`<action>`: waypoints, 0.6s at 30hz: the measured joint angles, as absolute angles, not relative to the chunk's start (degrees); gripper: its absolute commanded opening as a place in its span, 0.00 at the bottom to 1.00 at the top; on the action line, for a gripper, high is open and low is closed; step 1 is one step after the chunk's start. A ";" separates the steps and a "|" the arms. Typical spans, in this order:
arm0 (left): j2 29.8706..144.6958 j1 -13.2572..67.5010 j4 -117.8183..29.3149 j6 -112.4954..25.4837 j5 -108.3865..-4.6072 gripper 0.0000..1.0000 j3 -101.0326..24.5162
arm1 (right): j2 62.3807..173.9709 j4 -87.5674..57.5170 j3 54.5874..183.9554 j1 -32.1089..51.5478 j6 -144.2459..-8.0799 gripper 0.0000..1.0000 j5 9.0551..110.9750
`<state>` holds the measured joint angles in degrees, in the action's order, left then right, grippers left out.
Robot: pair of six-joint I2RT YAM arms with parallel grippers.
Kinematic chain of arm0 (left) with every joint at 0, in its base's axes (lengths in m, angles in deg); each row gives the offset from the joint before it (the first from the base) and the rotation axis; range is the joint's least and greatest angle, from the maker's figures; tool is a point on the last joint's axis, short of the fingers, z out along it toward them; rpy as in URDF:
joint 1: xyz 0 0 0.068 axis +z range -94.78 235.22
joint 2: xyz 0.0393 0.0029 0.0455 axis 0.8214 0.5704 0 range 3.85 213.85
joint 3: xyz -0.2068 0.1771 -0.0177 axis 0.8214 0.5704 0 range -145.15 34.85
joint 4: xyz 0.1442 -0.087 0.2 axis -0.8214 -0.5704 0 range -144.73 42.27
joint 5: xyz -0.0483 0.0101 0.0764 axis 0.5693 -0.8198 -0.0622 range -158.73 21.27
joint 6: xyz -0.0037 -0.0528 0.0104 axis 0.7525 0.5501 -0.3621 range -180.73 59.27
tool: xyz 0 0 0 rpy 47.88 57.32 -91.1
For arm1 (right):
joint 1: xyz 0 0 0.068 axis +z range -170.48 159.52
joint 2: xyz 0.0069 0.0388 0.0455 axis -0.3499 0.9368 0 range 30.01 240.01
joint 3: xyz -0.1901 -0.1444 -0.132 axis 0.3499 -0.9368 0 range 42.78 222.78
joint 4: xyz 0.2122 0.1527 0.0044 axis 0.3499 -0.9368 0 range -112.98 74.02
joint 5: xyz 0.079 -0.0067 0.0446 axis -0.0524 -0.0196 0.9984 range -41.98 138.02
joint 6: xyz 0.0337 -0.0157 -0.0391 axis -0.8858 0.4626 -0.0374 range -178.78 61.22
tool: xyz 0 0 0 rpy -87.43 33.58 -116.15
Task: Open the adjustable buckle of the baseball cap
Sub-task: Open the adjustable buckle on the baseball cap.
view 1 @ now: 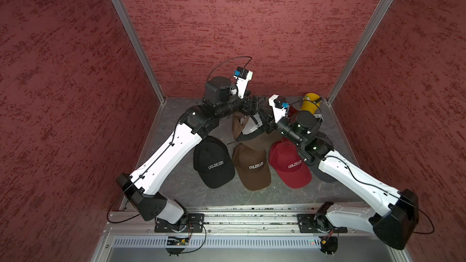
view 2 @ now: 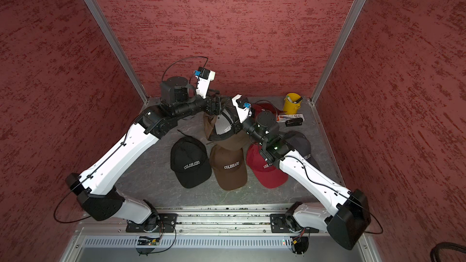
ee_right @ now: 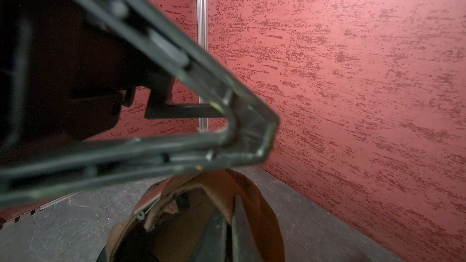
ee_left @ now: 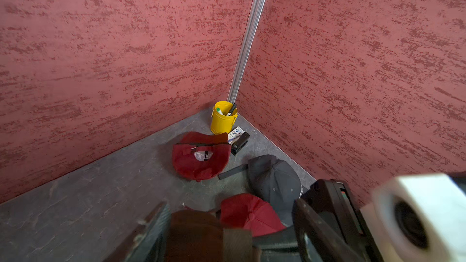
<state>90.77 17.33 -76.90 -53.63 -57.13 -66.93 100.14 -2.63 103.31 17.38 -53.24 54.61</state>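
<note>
We see the brown cap [view 1: 248, 128] up off the surface [view 1: 227, 195], hanging above the other caps [view 1: 253, 167] mid-cell. R gripper [ee_right: 230, 225] is pinched shut on it; L gripper [ee_left: 228, 223] is spread wide w/ the strap [ee_left: 237, 243] btwn its fingers [ee_left: 310, 223], not gripping
</note>
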 measured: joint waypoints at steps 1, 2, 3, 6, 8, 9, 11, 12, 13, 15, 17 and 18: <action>91.23 17.42 -77.25 -53.55 -56.82 0.74 -67.15 | 100.14 -2.68 103.31 17.52 -53.11 0.00 54.50; 91.75 17.59 -77.58 -53.39 -56.48 0.72 -67.19 | 100.14 -2.72 103.31 17.65 -52.89 0.00 54.28; 92.17 17.75 -78.06 -53.17 -56.04 0.69 -67.19 | 100.14 -2.79 103.31 17.78 -52.76 0.00 54.10; 92.91 18.34 -79.55 -52.45 -54.88 0.55 -67.19 | 100.14 -3.00 103.31 18.04 -52.36 0.00 53.64; 92.95 18.69 -80.05 -52.32 -54.01 0.38 -67.17 | 100.16 -3.31 103.31 18.11 -52.28 0.00 53.25; 92.89 18.73 -80.03 -52.15 -53.68 0.31 -67.17 | 100.20 -3.48 103.31 18.11 -52.28 0.00 53.05; 92.65 18.77 -80.05 -52.34 -52.87 0.20 -67.17 | 100.36 -3.86 103.31 18.13 -52.28 0.00 52.68; 92.49 18.86 -80.03 -52.21 -52.58 0.16 -67.15 | 100.40 -4.03 103.31 18.13 -52.28 0.00 52.55; 92.15 19.06 -79.92 -52.34 -52.50 0.12 -66.93 | 100.42 -4.21 103.31 18.15 -52.28 0.00 52.29; 91.14 19.67 -79.68 -52.21 -52.52 0.04 -66.08 | 100.45 -4.29 103.31 18.26 -52.28 0.00 51.90; 89.94 20.22 -79.26 -52.52 -52.63 0.00 -64.99 | 100.62 -4.29 103.34 18.32 -52.30 0.00 51.57; 89.43 20.33 -78.98 -52.43 -52.67 0.00 -64.57 | 100.71 -4.29 103.34 18.32 -52.30 0.00 51.46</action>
<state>89.43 20.33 -78.98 -52.43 -52.67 -64.57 100.71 -4.29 103.34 18.32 -52.30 51.46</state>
